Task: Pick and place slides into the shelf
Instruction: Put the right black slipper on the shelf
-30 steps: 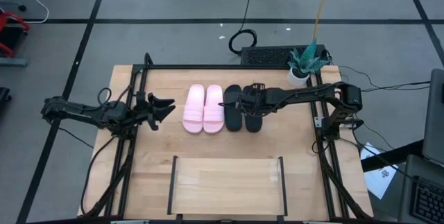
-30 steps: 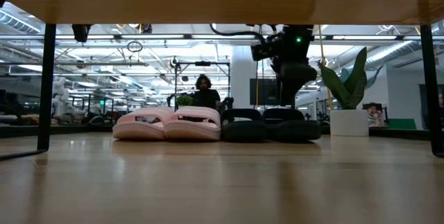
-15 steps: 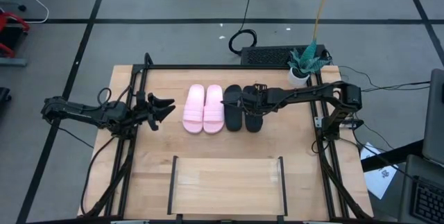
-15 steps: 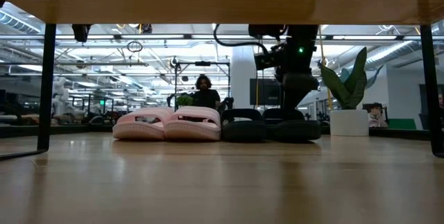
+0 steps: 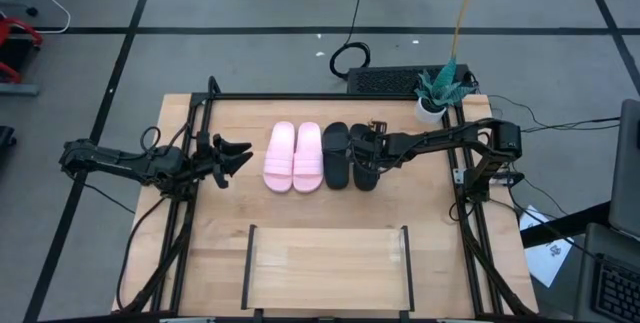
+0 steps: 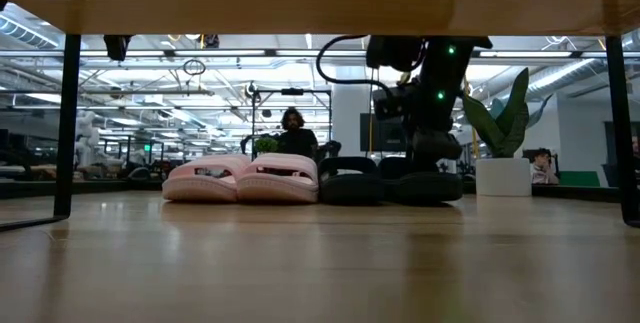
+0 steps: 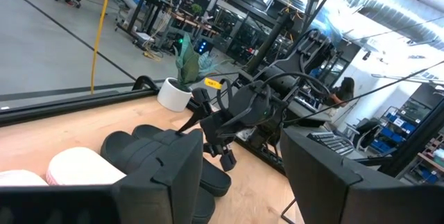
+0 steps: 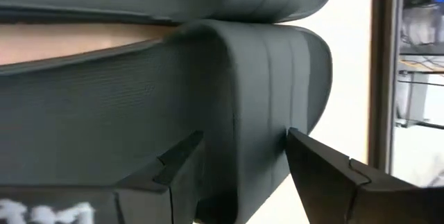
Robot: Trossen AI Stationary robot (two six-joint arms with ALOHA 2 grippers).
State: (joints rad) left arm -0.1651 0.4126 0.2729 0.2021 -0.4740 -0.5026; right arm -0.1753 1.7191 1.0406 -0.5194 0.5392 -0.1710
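A pale pink pair of slides (image 5: 293, 157) and a black pair (image 5: 349, 155) lie side by side on the tabletop's far half. All rest on their soles. My right gripper (image 5: 362, 153) points slanting down over the right black slide (image 8: 139, 106). It is open, with one finger on either side of that slide's broad strap (image 8: 243, 113). My left gripper (image 5: 236, 152) waits open at the table's left, level, with nothing between its fingers. The shelf (image 5: 325, 263) sits at the near edge, with nothing on its board. My right gripper's open fingers (image 8: 173, 172) straddle the black slide's strap from above, slanting down from the table's right side. The strap fills the gap between them. I cannot tell whether they touch it. The slide lies flat on the table.
A potted plant (image 5: 437, 91) stands at the far right corner, with a keyboard (image 5: 385, 80) behind the table's far edge. Black frame rails (image 5: 200, 133) run along both table sides. Bare wood lies between the slides and the shelf.
My right gripper has gone down and toward the table's right edge, from above the right black slide onto its strap, tipping a little more downward. The slides have not moved.
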